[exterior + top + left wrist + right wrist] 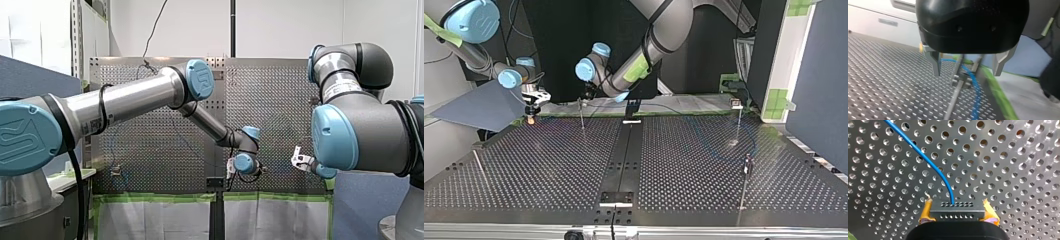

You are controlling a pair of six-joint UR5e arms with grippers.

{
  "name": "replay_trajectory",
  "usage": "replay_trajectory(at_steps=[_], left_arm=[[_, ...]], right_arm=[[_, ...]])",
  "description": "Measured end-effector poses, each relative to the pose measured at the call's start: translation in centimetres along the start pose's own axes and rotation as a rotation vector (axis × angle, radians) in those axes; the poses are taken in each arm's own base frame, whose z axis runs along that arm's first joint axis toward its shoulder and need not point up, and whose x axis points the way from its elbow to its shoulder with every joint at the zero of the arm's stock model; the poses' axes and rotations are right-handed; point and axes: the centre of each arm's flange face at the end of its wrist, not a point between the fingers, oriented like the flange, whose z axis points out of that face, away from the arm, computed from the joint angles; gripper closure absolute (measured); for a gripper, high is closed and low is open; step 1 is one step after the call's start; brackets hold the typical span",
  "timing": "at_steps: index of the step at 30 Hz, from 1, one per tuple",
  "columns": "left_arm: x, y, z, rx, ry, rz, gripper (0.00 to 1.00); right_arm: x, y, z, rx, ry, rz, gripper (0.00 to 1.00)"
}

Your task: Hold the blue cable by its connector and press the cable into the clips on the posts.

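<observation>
Cable (930, 163) end: connector (957, 213) is pinched between the right fingers (926, 211), with a yellow pad on each short side. The cable leaves the connector's front face and arcs away over the table (1010, 170). My read: gripping the connector rather than the wire gives a rigid handle, so the wire can be steered and tensioned without kinking.

Left fingers (936, 63) are spread open and hold nothing, one on each side of a post (954, 98) and its clip (961, 79). The cable runs right by the clip, but blur stops me saying whether it's seated. Likely reason for the straddle: bracket the wire so it can be pushed down into the clip.

Outward, top view: right gripper (530, 107) hangs at the table's far left edge. Left gripper (585, 94) is just right of it, over that far post. Other posts (745, 167) stand well to the right, with faint blue loops of cable on the table near them.

View split:
- Only the right wrist view shows the grip on the connector.
- Only the left wrist view shows the open fingers around the clip.
- Only the top view gives the post layout and the slack.
- The front view shows the two grippers near each other, with no cable detail.
</observation>
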Motion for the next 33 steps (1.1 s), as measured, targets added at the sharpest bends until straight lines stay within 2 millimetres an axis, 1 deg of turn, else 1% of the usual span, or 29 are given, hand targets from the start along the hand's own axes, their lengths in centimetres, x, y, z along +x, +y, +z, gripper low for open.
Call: replay_trajectory(at_steps=[3,7,13,18,33], left_arm=[[1.2,0.5,-0.5,-0.015,0.022,0.019,0.02],[2.4,0.5,-1.0,-0.008,0.028,0.025,0.02],[2.0,-1.2,-1.1,0.038,-0.012,0.019,0.02],[1.6,-2.1,-1.1,0.051,-0.041,0.008,0.02],[1.7,-2.2,-1.3,0.050,-0.030,0.000,0.02]], right_arm=[[-0.1,-0.1,0.0,0.001,-0.002,-0.001,1.00],[-0.1,-0.2,0.0,0.002,-0.004,-0.002,1.00],[-0.1,-0.2,-0.1,0.002,-0.008,-0.001,1.00],[-0.1,-0.3,-0.1,0.002,-0.008,-0.001,1.00],[-0.2,-0.2,-0.1,0.001,-0.012,0.002,1.00]])
